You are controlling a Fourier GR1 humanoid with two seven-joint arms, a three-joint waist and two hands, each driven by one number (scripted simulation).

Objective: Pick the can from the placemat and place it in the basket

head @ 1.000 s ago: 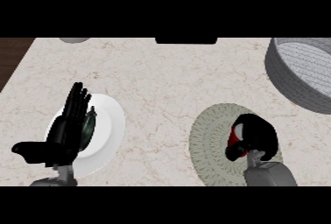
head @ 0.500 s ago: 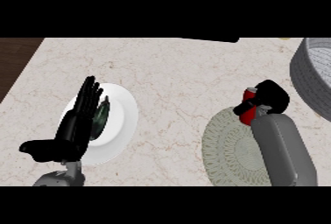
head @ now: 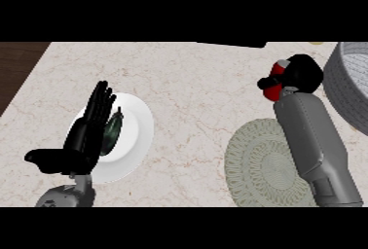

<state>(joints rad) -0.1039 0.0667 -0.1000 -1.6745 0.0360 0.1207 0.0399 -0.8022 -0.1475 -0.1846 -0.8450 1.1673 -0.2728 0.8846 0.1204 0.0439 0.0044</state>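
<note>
The right robot hand [head: 300, 73] curls round the red can [head: 271, 90], holding it clear of the round placemat [head: 262, 165] and just left of the grey basket [head: 351, 82], probably ready to cross its rim. The left robot hand [head: 90, 129] rests open, fingers up, over a white plate [head: 140, 126]. The table [head: 194, 87] is pale marble, and a dark wood strip [head: 14, 63] borders its far left.

Illumination is bright and even across the pale tabletop [head: 194, 78]. The right forearm [head: 316, 146] carries a soft lengthwise highlight; the left hand [head: 82, 136] reads uniformly dark.
</note>
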